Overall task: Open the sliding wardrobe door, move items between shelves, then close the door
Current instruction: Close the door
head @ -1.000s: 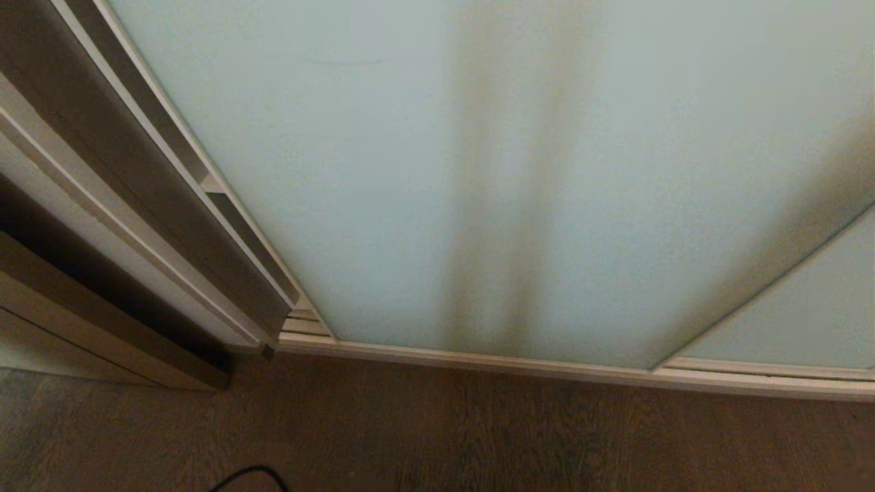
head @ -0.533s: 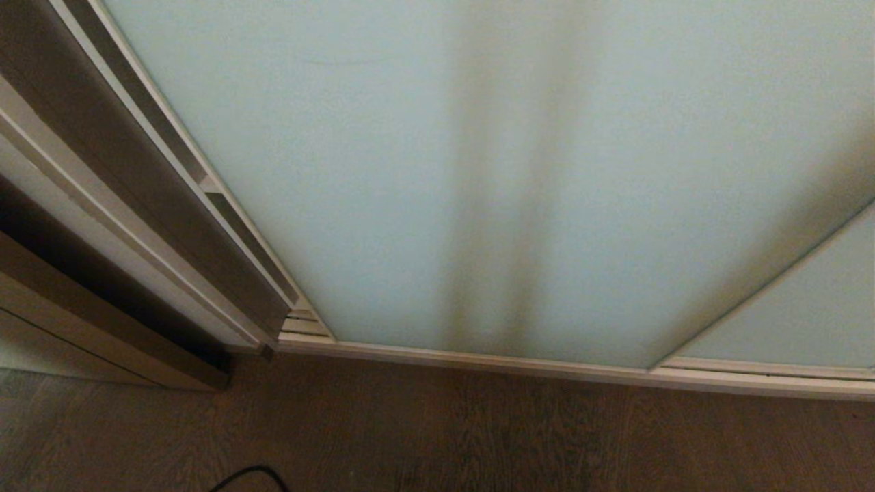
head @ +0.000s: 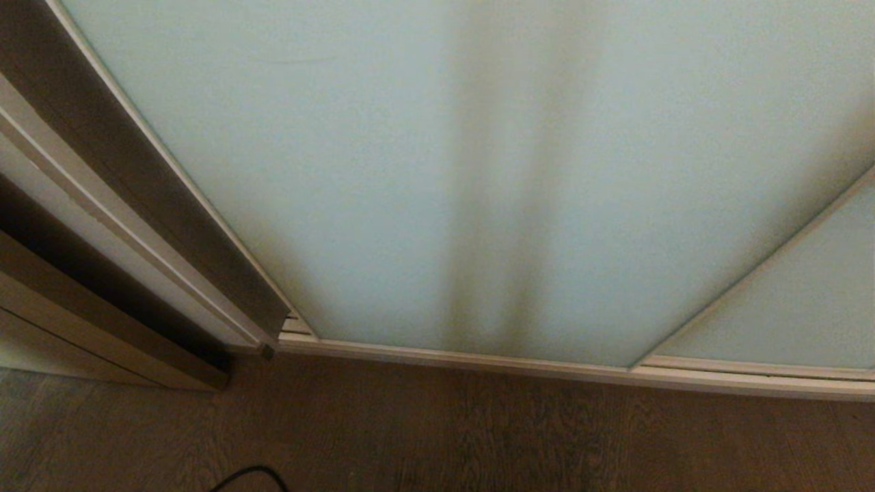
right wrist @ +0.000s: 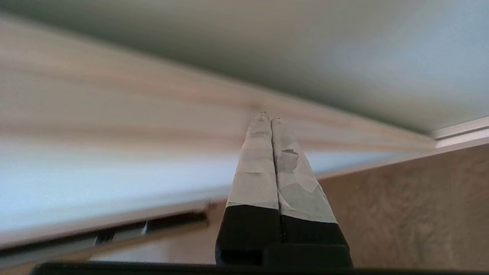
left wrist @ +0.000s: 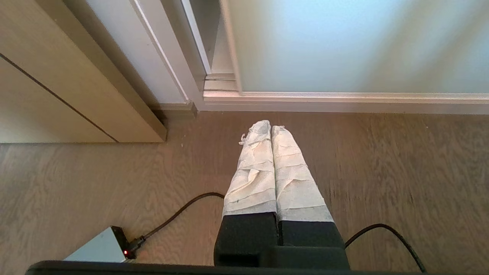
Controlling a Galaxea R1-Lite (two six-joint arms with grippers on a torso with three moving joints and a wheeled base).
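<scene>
My right tool point(right wrist: 267, 116) was closed and empty beside the sliding wardrobe door point(head: 424, 171). My left tool point(left wrist: 270, 128), closed and empty, hung above the floor point(left wrist: 382, 160).

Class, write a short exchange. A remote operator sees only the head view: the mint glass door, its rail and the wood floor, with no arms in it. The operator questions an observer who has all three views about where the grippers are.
Operator: My view shows no arm at all. Where is the left one?
Observer: The left gripper is shut and points down at the wood floor.
Operator: And the right one?
Observer: The right gripper is shut too, with its taped tips aimed at the sliding wardrobe door. I cannot tell whether they touch it.
</scene>
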